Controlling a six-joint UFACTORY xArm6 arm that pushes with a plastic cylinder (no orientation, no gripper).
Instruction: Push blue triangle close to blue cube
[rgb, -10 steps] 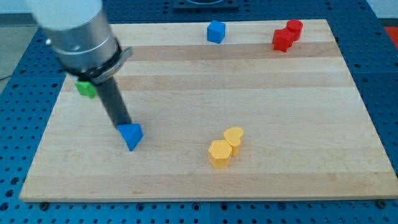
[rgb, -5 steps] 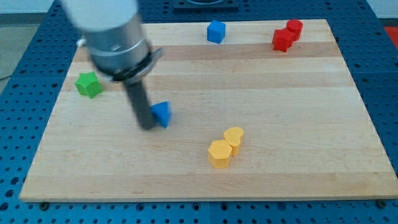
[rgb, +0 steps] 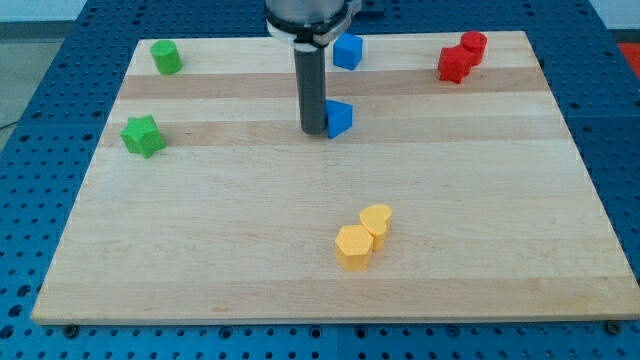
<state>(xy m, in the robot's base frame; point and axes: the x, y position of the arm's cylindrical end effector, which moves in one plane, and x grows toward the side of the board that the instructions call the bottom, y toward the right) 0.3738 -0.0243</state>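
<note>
The blue triangle (rgb: 339, 118) lies on the wooden board (rgb: 300, 260), in the upper middle of the view. My tip (rgb: 313, 129) touches its left side. The blue cube (rgb: 347, 50) sits near the board's top edge, a short way above the triangle and slightly to its right. The rod rises straight up from the tip and passes just left of the cube.
A green cylinder (rgb: 165, 57) is at the top left and a green star (rgb: 143, 135) is at the left. Two red blocks (rgb: 461, 57) touch each other at the top right. Two yellow blocks (rgb: 363, 236) touch each other at the lower middle.
My tip has pushed the blue triangle up and to the right, from the board's lower left towards the blue cube. The arm no longer hides the green blocks.
</note>
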